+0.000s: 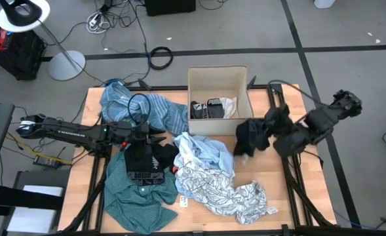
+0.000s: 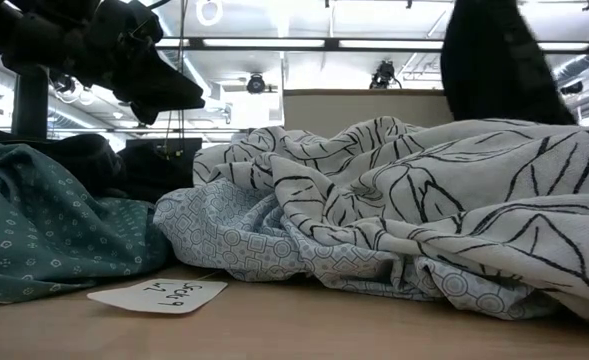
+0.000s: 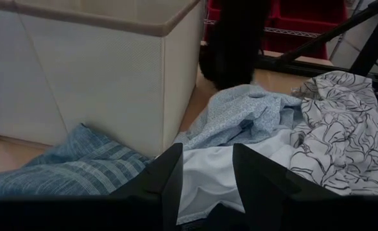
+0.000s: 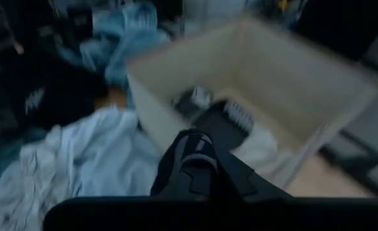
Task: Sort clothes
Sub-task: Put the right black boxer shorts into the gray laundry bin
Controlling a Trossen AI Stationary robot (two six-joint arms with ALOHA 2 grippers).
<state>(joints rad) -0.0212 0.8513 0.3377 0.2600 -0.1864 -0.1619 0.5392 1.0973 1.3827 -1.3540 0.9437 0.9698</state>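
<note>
Overhead, the right pincer [image 1: 269, 133] hangs clamped on the black garment [image 1: 250, 136], which droops off its tips just beside the box [image 1: 240, 71]. In the high view the box's open top lies toward 11 o'clock from that pincer, so the coming move likely turns on carrying the garment up and over the near wall. The right arm is far nearer to the box's right side than the left. The garment is dark and limp, bunched into a hanging fold, with its long axis running down toward the counter [image 1: 297, 190]. The left pincer [image 1: 161, 136] waits at 9 o'clock, fingers apart over the black clothes on the teal shirt [image 3: 208, 173].
</note>
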